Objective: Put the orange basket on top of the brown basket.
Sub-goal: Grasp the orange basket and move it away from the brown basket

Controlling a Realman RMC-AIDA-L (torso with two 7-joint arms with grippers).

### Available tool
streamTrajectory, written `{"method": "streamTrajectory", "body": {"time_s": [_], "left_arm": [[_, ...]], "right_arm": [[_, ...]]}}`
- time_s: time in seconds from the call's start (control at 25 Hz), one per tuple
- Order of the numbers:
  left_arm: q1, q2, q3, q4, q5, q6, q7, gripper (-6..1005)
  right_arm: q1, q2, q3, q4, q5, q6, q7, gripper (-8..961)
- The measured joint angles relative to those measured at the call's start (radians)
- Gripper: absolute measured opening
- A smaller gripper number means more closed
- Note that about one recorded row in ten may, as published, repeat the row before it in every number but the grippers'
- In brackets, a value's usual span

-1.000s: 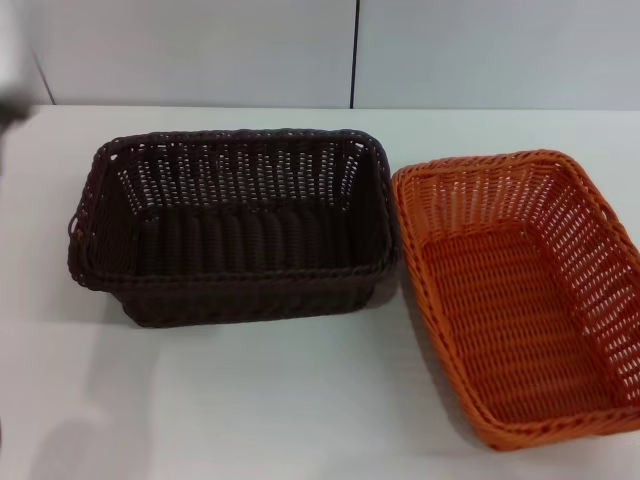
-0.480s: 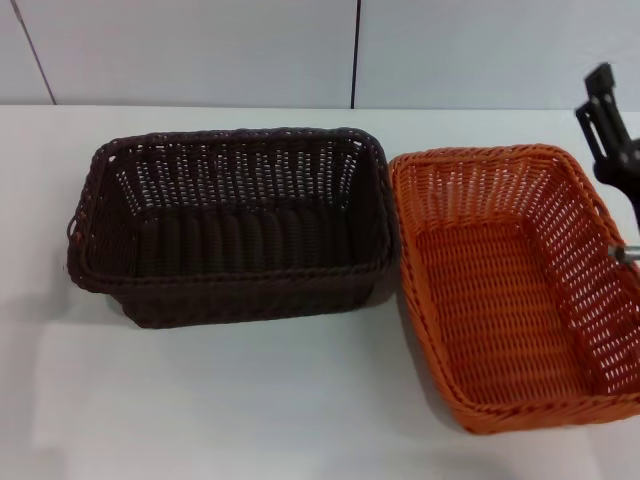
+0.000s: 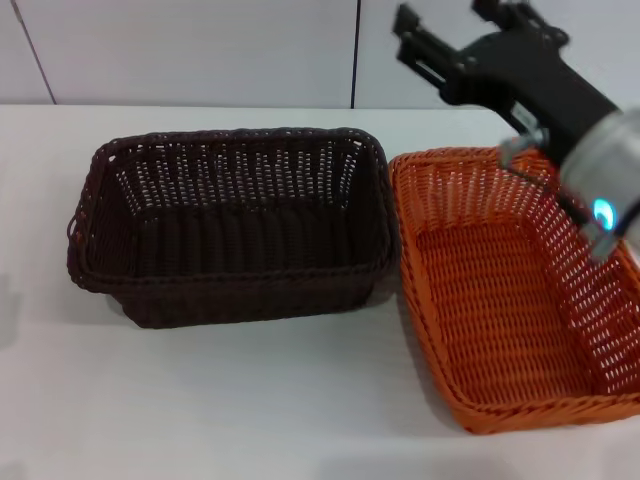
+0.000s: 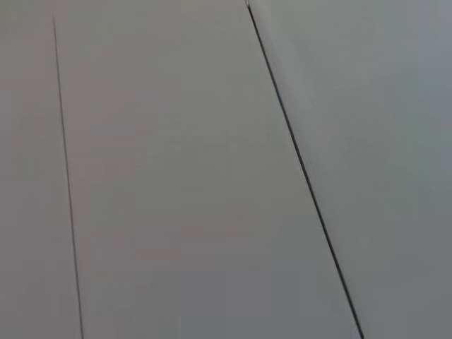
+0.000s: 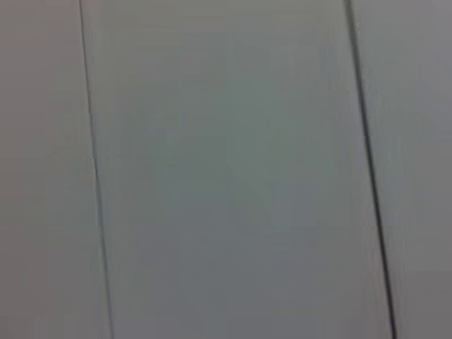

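From the head view, the orange basket (image 3: pixel 515 290) sits on the white table (image 3: pixel 250 400) just beside the brown basket (image 3: pixel 232 222), their near rims almost touching, both upright and empty. The right gripper (image 3: pixel 445 35) hangs above the far edge of the orange basket, fingers spread and holding nothing. Both wrist views show only a plain panelled wall (image 4: pixel 176 176).

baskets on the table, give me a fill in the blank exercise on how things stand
1. The orange basket sits to the ____ of the brown basket, on the robot's own sides.
2. Both baskets rest on the white ____.
3. The right gripper hangs above the far rim of the ____ basket.
4. Both baskets hold ____.

Missing words: right; table; orange; nothing
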Motion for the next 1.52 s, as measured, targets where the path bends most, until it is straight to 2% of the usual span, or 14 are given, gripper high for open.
{"method": "streamTrajectory", "body": {"time_s": [0.12,0.24,0.32,0.36,0.4,0.56,0.68,0.8,1.04,1.24,1.52], "left_arm": [[-0.014,0.001,0.001,0.042,-0.031,-0.007,-0.024,783],[-0.023,0.001,-0.004,0.069,-0.045,-0.011,-0.037,783],[-0.033,0.002,-0.005,0.089,-0.058,-0.014,-0.043,783],[-0.037,0.002,-0.005,0.097,-0.063,-0.016,-0.046,783],[-0.048,0.002,-0.005,0.118,-0.08,-0.025,-0.054,783],[-0.065,0.0,-0.004,0.139,-0.11,-0.054,-0.057,783],[-0.071,-0.001,-0.005,0.14,-0.127,-0.079,-0.057,783],[-0.076,-0.001,-0.005,0.141,-0.15,-0.092,-0.057,783],[-0.078,-0.002,0.001,0.14,-0.182,-0.11,-0.057,783],[-0.079,-0.002,0.004,0.136,-0.199,-0.129,-0.057,783],[-0.081,-0.003,0.004,0.138,-0.203,-0.153,-0.057,783]], "right_arm": [[0.056,0.05,0.193,-0.154,0.0,-0.48,-0.005,807],[0.127,0.084,0.367,-0.253,0.0,-0.879,-0.016,806],[0.196,0.093,0.472,-0.292,0.004,-1.124,-0.039,806],[0.259,0.095,0.548,-0.304,0.023,-1.318,-0.079,806],[0.259,0.095,0.548,-0.304,0.023,-1.318,-0.079,806],[0.389,0.093,0.704,-0.275,0.1,-1.727,-0.233,805],[0.449,0.096,0.773,-0.228,0.153,-1.957,-0.35,805],[0.471,0.096,0.8,-0.211,0.172,-2.092,-0.413,804],[0.482,0.095,0.8,-0.208,0.156,-2.201,-0.444,803],[0.486,0.097,0.783,-0.167,0.106,-2.211,-0.462,803],[0.489,0.103,0.703,-0.027,0.054,-2.134,-0.488,802]]}}
